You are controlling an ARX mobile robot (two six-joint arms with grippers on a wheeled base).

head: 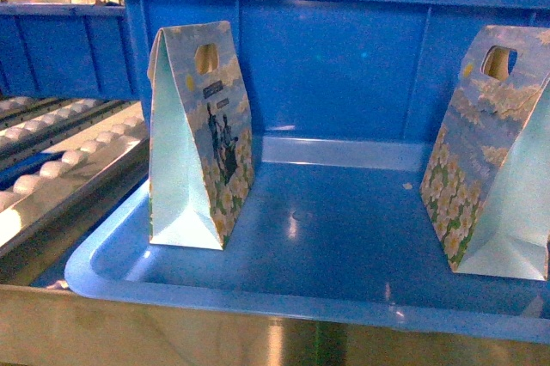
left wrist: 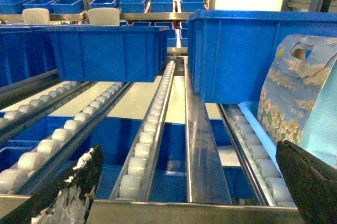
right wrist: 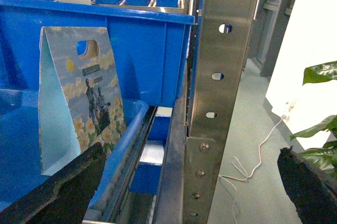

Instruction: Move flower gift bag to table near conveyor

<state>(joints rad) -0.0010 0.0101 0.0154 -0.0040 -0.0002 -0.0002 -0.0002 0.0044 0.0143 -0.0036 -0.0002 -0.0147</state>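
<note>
The rack of stainless steel rails fills the scene, with the conveyor of small white rollers running in rows between the rails, and blue bins standing on and behind it. A large blue bin with a cut-down front sits at the front of the rack, and two bags stand upright on its floor, well apart. The flower gift bag stands at the left side of the bin, its dark figure motif turned toward the bin's middle and its pale gusset facing forward; a second daisy bag stands at the right side. A steel upright post with holes rises just right of the bin, and green plant leaves show beyond it. The left gripper has its dark fingers spread wide over the rollers, gripping nothing. The right gripper likewise has its fingers wide apart and bare, one near the flower gift bag's base.
</note>
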